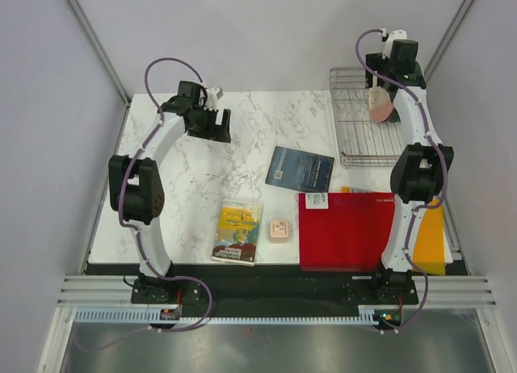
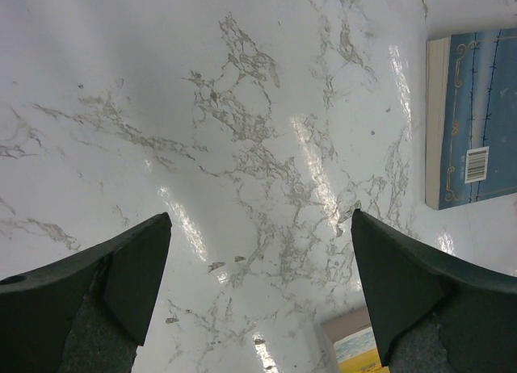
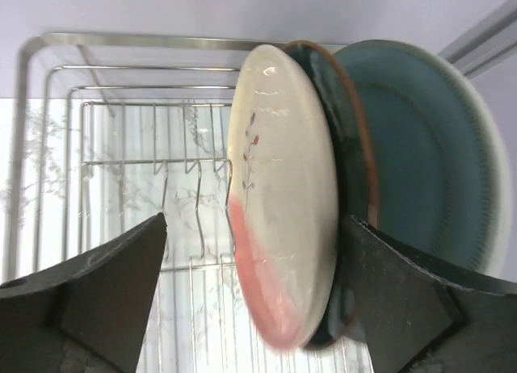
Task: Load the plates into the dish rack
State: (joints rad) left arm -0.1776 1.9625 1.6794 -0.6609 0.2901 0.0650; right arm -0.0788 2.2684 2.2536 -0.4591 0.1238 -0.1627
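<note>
In the dish rack (image 1: 349, 135) we saw the cream-and-pink plate (image 3: 279, 203) upright beside at least two darker plates (image 3: 420, 147), right gripper (image 3: 257, 228) and left gripper (image 2: 260, 220) both spread empty, so loading looked nearly done.

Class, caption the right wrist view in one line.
Open tool over the cream-and-pink plate, standing on edge beside other plates in the dish rack.

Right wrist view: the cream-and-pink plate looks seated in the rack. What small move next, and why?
Probably draw the right end effector straight back, jaws open. The cream-and-pink plate stands on edge in the dish rack beside the dark plate, both jaws clear of it, so it seems released; closing or sweeping sideways could topple it.
</note>
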